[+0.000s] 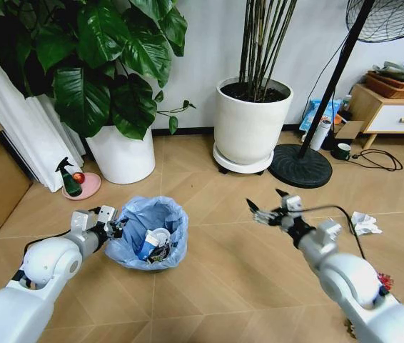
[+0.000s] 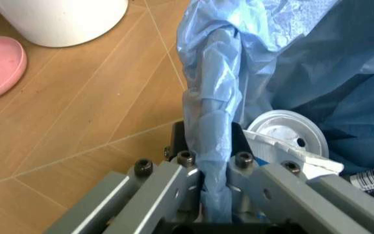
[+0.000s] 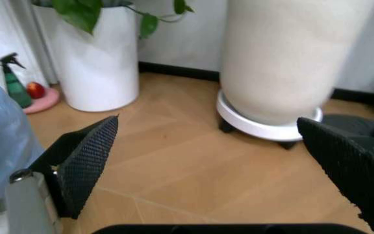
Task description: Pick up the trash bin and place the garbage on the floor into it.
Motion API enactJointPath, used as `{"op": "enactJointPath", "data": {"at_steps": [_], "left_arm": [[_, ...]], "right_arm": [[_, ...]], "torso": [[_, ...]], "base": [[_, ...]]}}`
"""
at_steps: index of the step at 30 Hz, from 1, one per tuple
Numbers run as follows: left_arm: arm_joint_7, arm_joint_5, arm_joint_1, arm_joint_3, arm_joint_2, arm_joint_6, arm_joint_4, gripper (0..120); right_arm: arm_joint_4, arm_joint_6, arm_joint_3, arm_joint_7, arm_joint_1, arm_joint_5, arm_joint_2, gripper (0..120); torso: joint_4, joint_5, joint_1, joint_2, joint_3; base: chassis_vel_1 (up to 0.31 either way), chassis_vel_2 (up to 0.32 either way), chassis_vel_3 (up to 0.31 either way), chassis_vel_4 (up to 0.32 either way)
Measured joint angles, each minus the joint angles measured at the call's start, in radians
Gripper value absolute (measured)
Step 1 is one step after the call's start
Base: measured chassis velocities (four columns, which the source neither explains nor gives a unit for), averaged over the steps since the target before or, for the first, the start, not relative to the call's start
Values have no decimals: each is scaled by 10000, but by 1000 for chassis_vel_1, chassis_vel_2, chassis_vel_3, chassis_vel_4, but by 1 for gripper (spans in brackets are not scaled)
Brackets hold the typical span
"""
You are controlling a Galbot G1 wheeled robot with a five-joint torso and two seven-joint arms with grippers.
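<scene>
Head view: left gripper (image 1: 109, 220), fingers clamped on the rim of the trash bin (image 1: 147, 233) at lower centre. Right gripper (image 1: 268, 207), fingers spread wide and empty, lies nearer the crumpled paper (image 1: 365, 223) at right.

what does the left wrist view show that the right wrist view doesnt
Left wrist view alone: the left gripper shut on the trash bin at its blue-lined rim, with a white round lid inside. Right wrist view alone: the right gripper open above bare floor, and a spray bottle. Both share the white plant pot, pink saucer and blue liner.
</scene>
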Motion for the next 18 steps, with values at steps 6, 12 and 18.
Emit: {"op": "enactJointPath", "data": {"at_steps": [6,12,18], "left_arm": [[12,44,63,-3,-75,0,-52,0],[58,89,104,-68,-109,0,-73,0],[62,104,141,-136,-138,0,-137,0]], "right_arm": [[325,320,1049,-432,-1319,-552,815,100],[495,631,1992,-940,-2392,-1000,1749,100],[622,675,2287,-1140,-2565,-1015,1987,100]], "torso": [[1,0,0,0,0],[0,0,0,0,1],[0,0,0,0,1]], "base": [[0,0,0,0],[0,0,0,0],[0,0,0,0]]}}
